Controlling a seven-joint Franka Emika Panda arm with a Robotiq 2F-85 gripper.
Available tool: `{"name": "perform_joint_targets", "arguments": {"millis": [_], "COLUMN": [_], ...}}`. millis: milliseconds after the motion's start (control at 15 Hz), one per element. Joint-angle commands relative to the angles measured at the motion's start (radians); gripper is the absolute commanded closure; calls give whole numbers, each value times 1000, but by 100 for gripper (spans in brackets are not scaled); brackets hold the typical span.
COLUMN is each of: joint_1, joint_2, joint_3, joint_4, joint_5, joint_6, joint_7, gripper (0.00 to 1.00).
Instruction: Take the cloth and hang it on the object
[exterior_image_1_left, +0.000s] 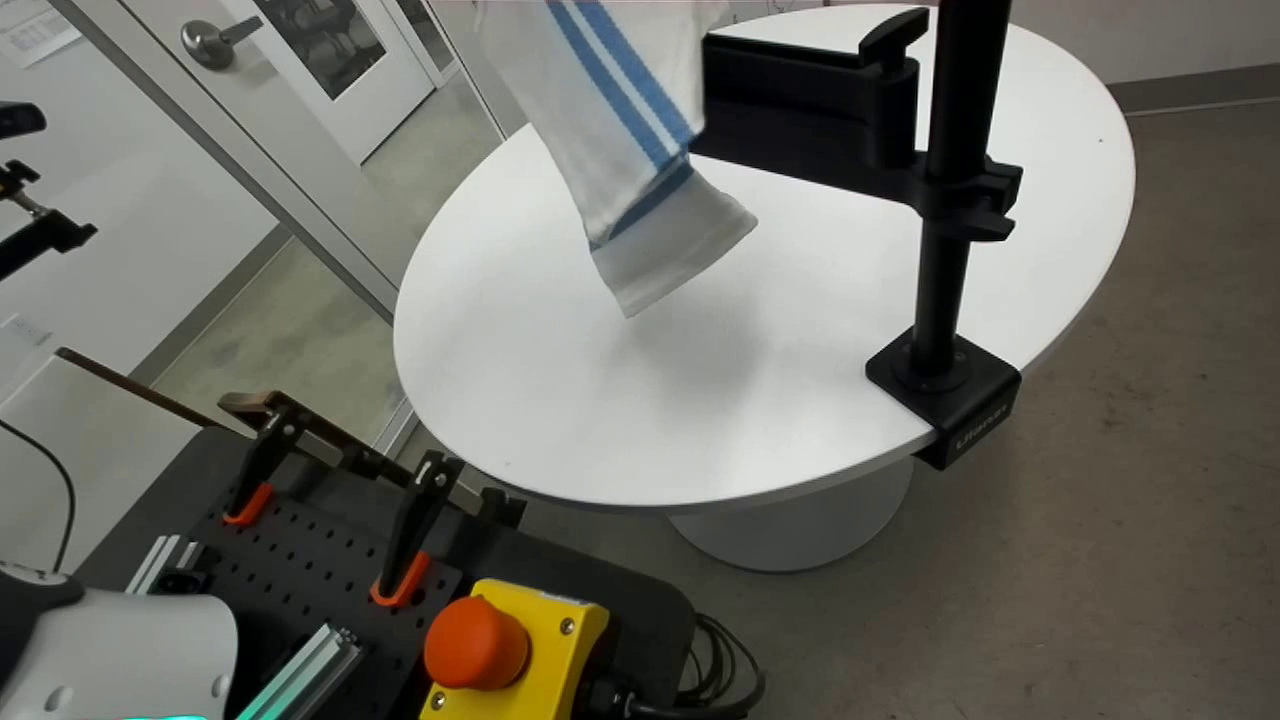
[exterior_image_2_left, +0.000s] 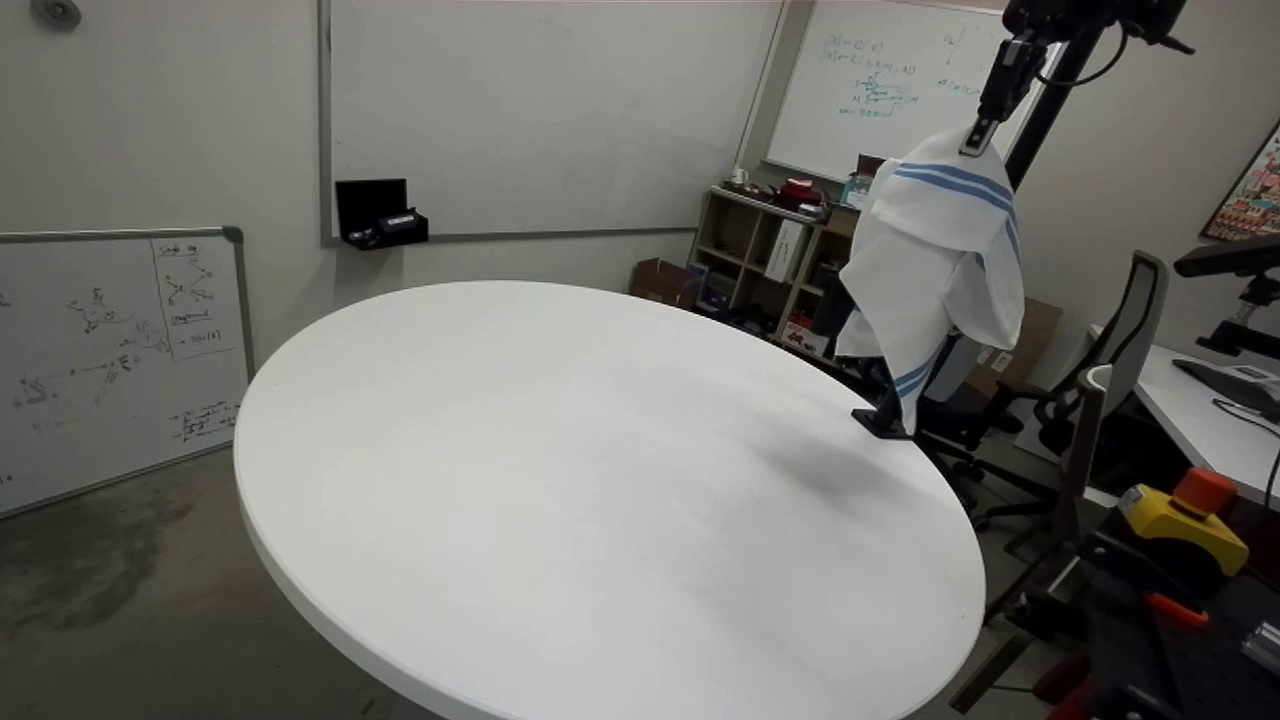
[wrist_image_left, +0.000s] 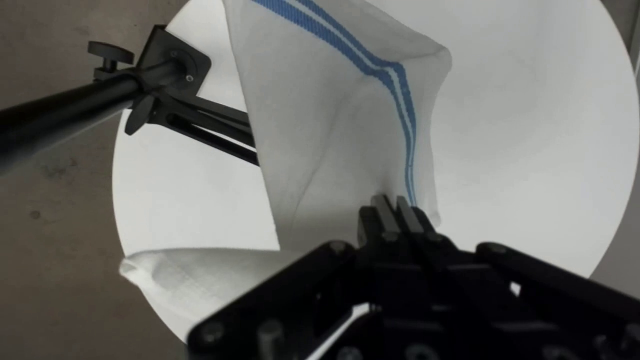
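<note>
The cloth (exterior_image_2_left: 930, 270) hangs below the tool (wrist_image_left: 391, 199), pinched near its top between almost-touching fingers (wrist_image_left: 385, 215).

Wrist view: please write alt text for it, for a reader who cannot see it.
A black gripper at the bottom pinches a white cloth with blue stripes, which hangs over a round white table. At the left, a black stand is fixed at the table's edge, partly hidden behind the cloth and cut off by the picture's edge.
</note>
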Motion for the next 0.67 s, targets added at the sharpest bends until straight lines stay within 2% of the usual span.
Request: {"name": "perform_joint_targets", "arguments": {"millis": [0,600], "joint_1": [-24,-62], "joint_2": [113,288], "joint_3": [18,66], "joint_4": [105,239], "joint_5": [34,83], "joint_6": [-28,-21], "joint_7": [48,138], "gripper": [100,100]}}
